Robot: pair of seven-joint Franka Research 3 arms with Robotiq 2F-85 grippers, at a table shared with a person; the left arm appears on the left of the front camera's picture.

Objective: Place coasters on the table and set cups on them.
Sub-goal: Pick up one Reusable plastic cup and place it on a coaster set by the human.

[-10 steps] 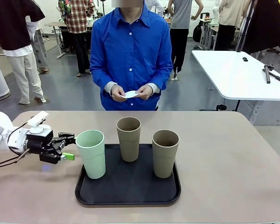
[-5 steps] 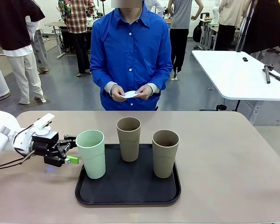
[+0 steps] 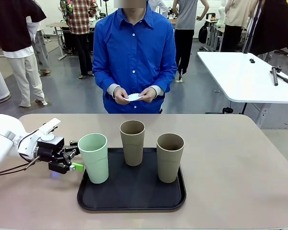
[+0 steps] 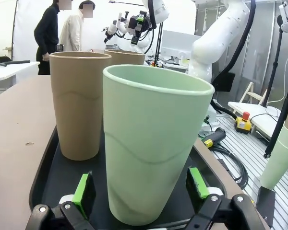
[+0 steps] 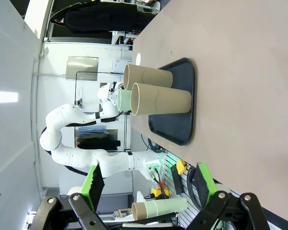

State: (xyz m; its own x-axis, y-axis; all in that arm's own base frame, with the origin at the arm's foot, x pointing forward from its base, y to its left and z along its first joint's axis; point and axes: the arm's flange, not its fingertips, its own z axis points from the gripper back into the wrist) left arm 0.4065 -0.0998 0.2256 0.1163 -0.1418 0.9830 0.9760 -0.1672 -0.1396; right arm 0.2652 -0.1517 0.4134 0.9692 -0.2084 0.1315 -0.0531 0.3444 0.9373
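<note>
Your left tool (image 3: 76, 155) sits closer now to the mint cup (image 3: 95, 160), which stands upright on the tray (image 3: 134, 192) straight ahead, its base just beyond the tool's wide-apart fingers (image 4: 84, 189)

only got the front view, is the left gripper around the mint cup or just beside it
observer: Just beside it. In the left wrist view the left gripper has its jaws open, with the lower part of the mint cup just beyond its green pads. A gap shows at one pad; at the other I can't tell whether it touches.
operator: ok and the right gripper, can barely see it here
observer: In the right wrist view the right gripper is open and holds nothing. It looks sideways across the table at the black tray.
</note>
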